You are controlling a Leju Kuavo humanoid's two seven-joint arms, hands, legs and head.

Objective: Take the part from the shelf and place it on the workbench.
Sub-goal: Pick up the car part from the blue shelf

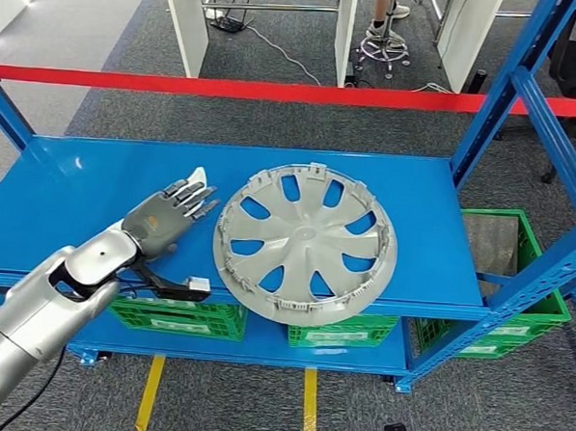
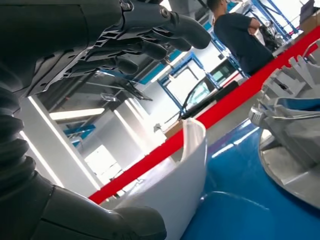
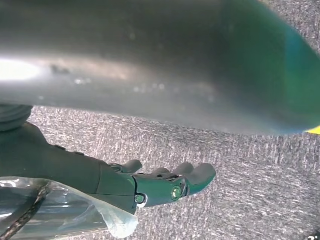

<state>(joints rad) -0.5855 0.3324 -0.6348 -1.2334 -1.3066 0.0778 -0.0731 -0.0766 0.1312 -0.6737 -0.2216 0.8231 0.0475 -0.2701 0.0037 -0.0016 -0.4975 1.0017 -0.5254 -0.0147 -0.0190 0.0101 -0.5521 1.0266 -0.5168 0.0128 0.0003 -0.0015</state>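
White labels are showing on the green plastic crates [image 1: 177, 318] under the blue metal shelf [image 1: 67, 194], but their print is proving too small to read.

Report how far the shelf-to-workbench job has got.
Done: nothing yet; the grey wheel cover lies flat on the blue shelf, its near edge jutting past the front lip. In hand: the left hand hovers open beside the cover's rim, not touching it. The right hand hangs open over carpet. Left: grip, lift, carry to the workbench.
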